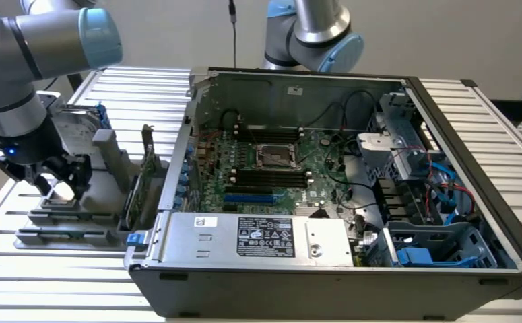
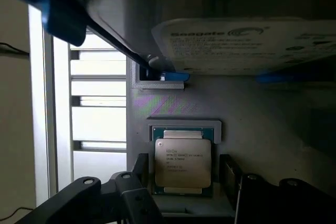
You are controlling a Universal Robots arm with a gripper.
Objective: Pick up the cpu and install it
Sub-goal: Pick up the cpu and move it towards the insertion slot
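Hand [image 1: 58, 180] wide open, empty, hovers over cpu [image 2: 182, 163] seated in gray holder [image 2: 178, 106] recess; fingers [image 2: 140, 169] flank its sides, likely lined up for edge grasp.

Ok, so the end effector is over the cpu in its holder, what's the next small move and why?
Probably ease the end effector shut on the chip's two sides. It stands open, with its fingers flanking the cpu and a gap showing on each side. The chip lies flat and centred in its grey holder, not yet lifted.
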